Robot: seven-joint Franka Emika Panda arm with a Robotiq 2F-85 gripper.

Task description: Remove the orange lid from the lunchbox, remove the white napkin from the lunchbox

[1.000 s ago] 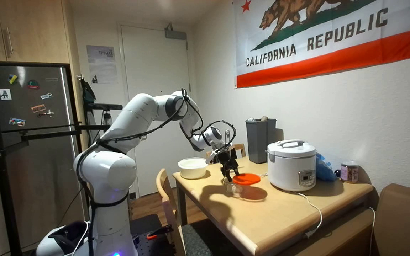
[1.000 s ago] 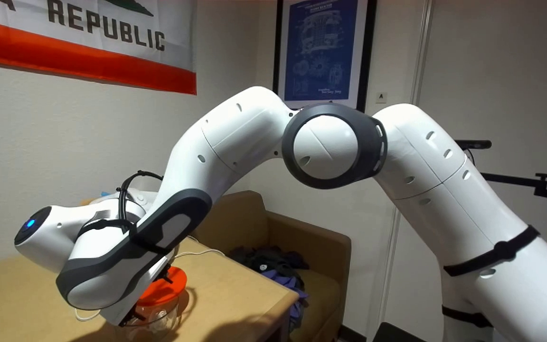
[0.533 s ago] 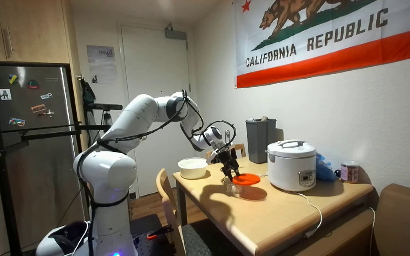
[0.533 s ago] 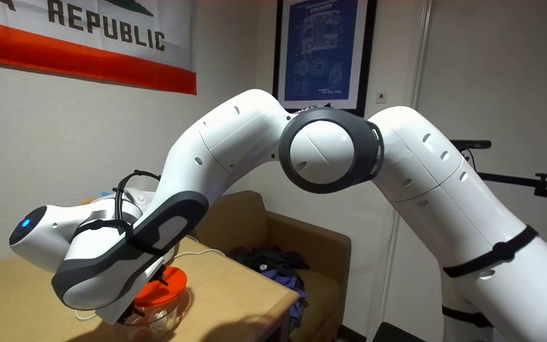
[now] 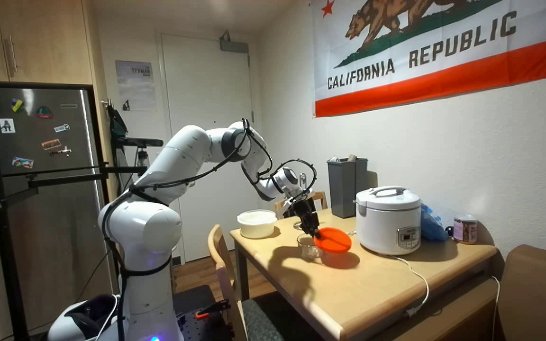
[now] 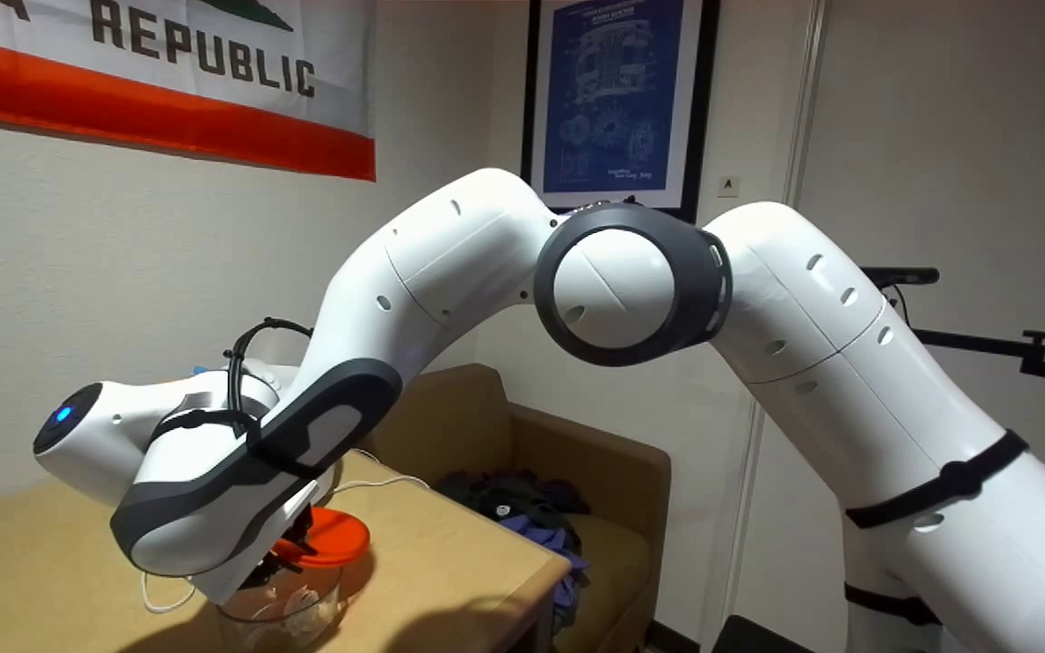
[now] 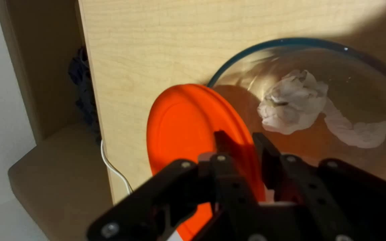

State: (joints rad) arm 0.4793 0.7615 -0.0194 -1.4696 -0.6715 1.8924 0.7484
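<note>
The orange lid (image 7: 183,130) is tilted at one side of the lunchbox's rim, as both exterior views also show. My gripper (image 7: 239,134) has its two fingers around the lid's edge, one over its top face and one against the outer rim. The lunchbox is a clear round container (image 5: 308,248) standing on the table, its mouth largely uncovered. Inside it lies the crumpled white napkin (image 7: 293,103), seen through the mouth in the wrist view. The arm hides part of the lid and container in an exterior view (image 6: 341,537).
A white rice cooker (image 5: 386,227) stands beside the lid, its cord (image 5: 420,279) trailing over the table edge. A white bowl (image 5: 256,225) sits near the table's far corner, and a grey bin (image 5: 347,189) is against the wall. A jar (image 5: 465,230) stands past the cooker.
The jaws have come together on the lid's edge. The lid has tipped from nearly flat to slanted and shifted slightly outward, away from the container. The lunchbox has stayed in place.
</note>
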